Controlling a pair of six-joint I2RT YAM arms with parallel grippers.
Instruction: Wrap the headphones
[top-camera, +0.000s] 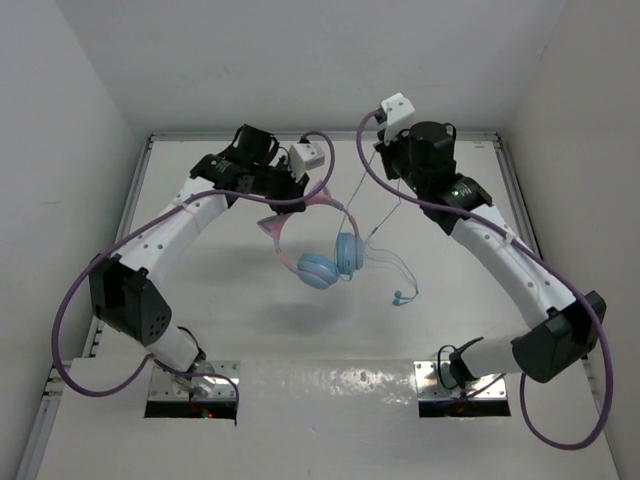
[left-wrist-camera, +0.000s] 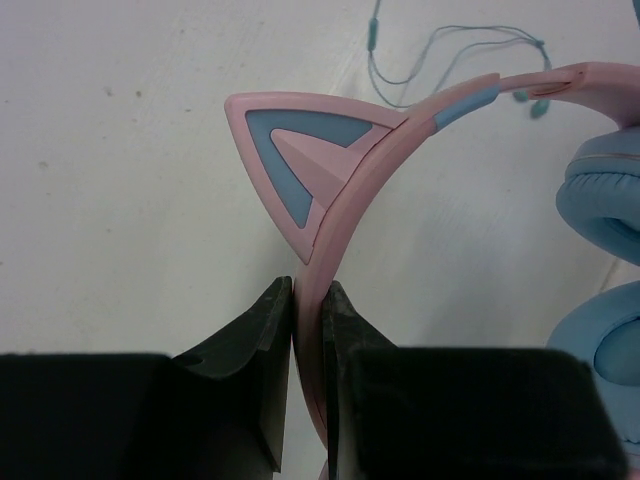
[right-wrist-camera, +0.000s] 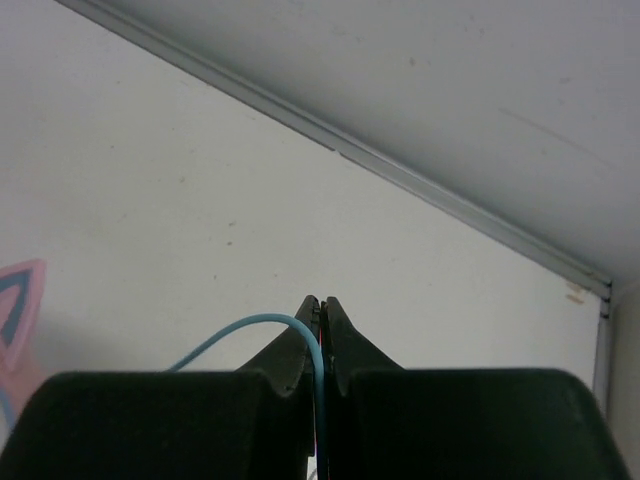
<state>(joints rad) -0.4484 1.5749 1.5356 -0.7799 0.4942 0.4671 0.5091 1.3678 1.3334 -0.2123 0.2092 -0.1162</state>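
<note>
The left end effector (left-wrist-camera: 307, 300) is clenched on the thin pink cat-ear headband of the small blue-cupped headphones (top-camera: 320, 268), which seem lifted above the middle of the white worktop (top-camera: 230, 300). Their long axis slants from far-left down to the near-side cups. The right end effector (right-wrist-camera: 321, 305) pinches the thin teal cable (right-wrist-camera: 262, 319); I'd hold it taut while winding around the band.
</note>
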